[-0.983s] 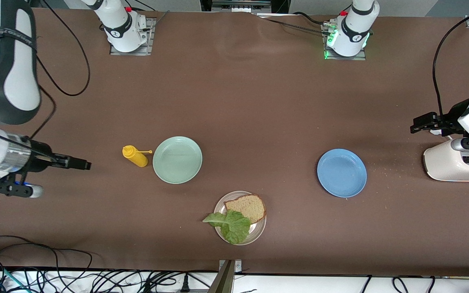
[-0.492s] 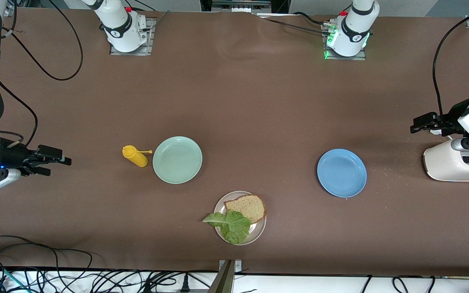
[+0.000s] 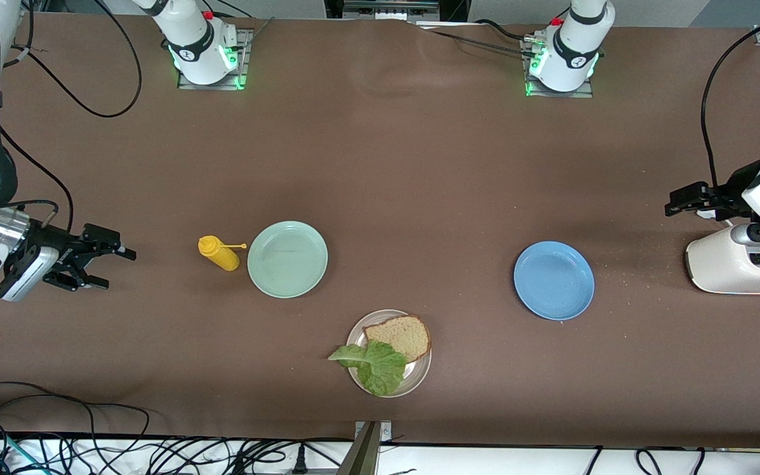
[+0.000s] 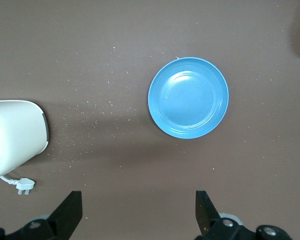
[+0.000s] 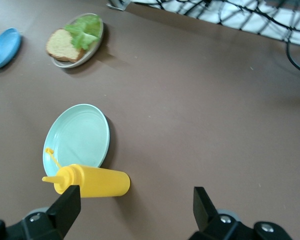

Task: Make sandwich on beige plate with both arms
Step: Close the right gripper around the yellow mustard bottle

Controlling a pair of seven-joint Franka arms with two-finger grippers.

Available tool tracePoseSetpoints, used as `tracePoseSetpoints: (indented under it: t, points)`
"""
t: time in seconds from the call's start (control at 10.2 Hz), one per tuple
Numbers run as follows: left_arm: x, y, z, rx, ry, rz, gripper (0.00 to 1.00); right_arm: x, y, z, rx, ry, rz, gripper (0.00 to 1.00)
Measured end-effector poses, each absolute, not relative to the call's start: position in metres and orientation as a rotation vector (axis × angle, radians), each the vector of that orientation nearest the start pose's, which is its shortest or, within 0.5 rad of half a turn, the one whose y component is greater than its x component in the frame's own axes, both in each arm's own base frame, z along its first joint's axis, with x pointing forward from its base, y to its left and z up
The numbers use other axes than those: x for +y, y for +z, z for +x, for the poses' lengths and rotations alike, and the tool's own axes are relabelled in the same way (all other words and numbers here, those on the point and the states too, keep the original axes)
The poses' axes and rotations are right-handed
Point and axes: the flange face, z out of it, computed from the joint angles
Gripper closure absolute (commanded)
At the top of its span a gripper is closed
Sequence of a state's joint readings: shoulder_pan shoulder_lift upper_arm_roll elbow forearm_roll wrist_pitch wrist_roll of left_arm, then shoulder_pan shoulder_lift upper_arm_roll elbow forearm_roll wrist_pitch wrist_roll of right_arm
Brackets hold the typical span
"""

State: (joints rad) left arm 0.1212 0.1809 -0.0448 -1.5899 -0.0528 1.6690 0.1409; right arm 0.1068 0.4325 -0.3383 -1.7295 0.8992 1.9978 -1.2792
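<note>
The beige plate (image 3: 418,371) lies near the front edge of the table, midway between the arms. On it are one slice of brown bread (image 3: 400,336) and a green lettuce leaf (image 3: 375,366) that overlaps the bread and hangs over the rim. The right wrist view shows the same plate (image 5: 70,64), bread (image 5: 61,45) and lettuce (image 5: 85,27) far off. My right gripper (image 3: 116,269) (image 5: 135,196) is open and holds nothing, over bare table at the right arm's end. My left gripper (image 3: 670,204) (image 4: 137,200) waits open and holds nothing at the left arm's end.
A yellow squeeze bottle (image 3: 220,253) (image 5: 92,182) stands upright beside the mint-green plate (image 3: 287,259) (image 5: 77,137). A blue plate (image 3: 554,280) (image 4: 188,97) sits toward the left arm's end, with crumbs around it. A white appliance (image 3: 729,264) (image 4: 15,135) stands under the left hand.
The right arm has swung and turned its wrist, so both spread fingers now show. The left arm, plates and food have not moved.
</note>
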Motion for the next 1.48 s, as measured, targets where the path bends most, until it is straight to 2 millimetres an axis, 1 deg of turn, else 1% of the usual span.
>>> tracePoseSetpoints:
  t: [0.2,0.39,0.49,0.59,0.69,0.89,0.98,1.08,1.18,1.48]
  points:
    - [0.043,0.518,0.606,0.09,0.152,-3.208,0.0,-0.093,0.319,0.635,-0.9,-0.639,-2.3,0.0]
    - [0.043,0.518,0.606,0.09,0.152,-3.208,0.0,-0.109,0.282,0.613,-0.961,-0.757,-2.219,0.0]
    - [0.043,0.518,0.606,0.09,0.152,-3.208,0.0,-0.113,0.266,0.605,-0.975,-0.804,-2.183,0.0]
    - [0.043,0.518,0.606,0.09,0.152,-3.208,0.0,-0.11,0.248,0.596,-0.978,-0.858,-2.116,0.0]
    - [0.043,0.518,0.606,0.09,0.152,-3.208,0.0,-0.106,0.224,0.589,-0.974,-0.91,-2.031,0.0]
    - [0.043,0.518,0.606,0.09,0.153,-3.208,0.0,-0.116,0.176,0.574,-0.986,-0.98,-1.936,0.0]
    - [0.043,0.518,0.606,0.09,0.153,-3.208,0.0,-0.12,0.16,0.568,-0.995,-1.014,-1.908,0.0]
    - [0.043,0.518,0.606,0.09,0.153,-3.208,0.0,-0.118,0.149,0.566,-1.003,-1.048,-1.876,0.0]
    - [0.043,0.518,0.606,0.09,0.153,-3.208,0.0,-0.11,0.141,0.565,-1.012,-1.078,-1.842,0.0]
    - [0.043,0.518,0.606,0.09,0.153,-3.208,0.0,-0.084,0.126,0.568,-1.033,-1.133,-1.782,0.0]
